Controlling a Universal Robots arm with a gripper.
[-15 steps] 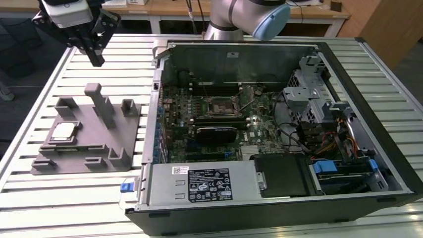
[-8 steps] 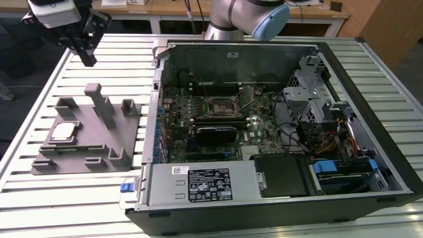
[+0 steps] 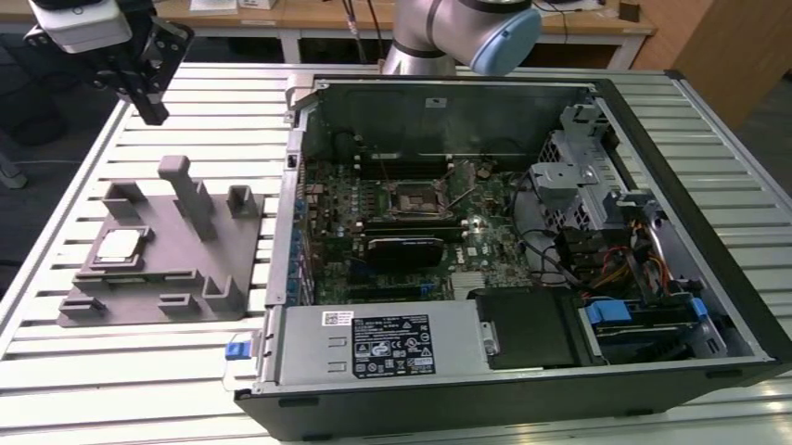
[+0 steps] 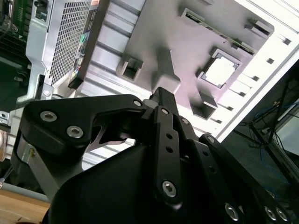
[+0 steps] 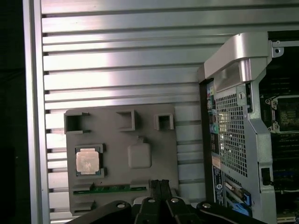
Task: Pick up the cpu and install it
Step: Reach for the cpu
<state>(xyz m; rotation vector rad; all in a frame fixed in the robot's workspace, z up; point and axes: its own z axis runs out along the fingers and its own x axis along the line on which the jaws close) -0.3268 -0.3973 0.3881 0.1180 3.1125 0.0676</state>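
Black-fingered and narrow, the gripper (image 3: pixel 152 113) is pictured in the air over the exterior view's left part of the slatted metal table (image 3: pixel 111 380). Its fingertips are pressed together and nothing is held between them; the same closed tips are seen in both wrist views (image 4: pixel 163 94) (image 5: pixel 161 184). The gripper is kept clear of everything below, nearest to the far end of the grey fixture (image 3: pixel 185 278).

The cpu (image 3: pixel 121 246) is seated flat in a square recess of that fixture, pale metal top upward, on the fixture's side towards the exterior view's left. It is untouched and well apart from the fingertips. In both wrist views the chip (image 4: pixel 219 71) (image 5: pixel 88 161) is framed by the recess walls of the grey block (image 4: pixel 154 28) (image 5: pixel 117 140). In the first wrist view a green circuit strip (image 5: pixel 112 188) is laid in a slot just beside it.

At the exterior view's right of the fixture, an open computer case (image 3: pixel 287 185) is laid on its side on the table. Its motherboard is exposed and the silvery socket frame (image 3: pixel 413 197) is set near the board's middle. The arm (image 3: pixel 458 32), silver with a blue joint cap, is seen behind the case.
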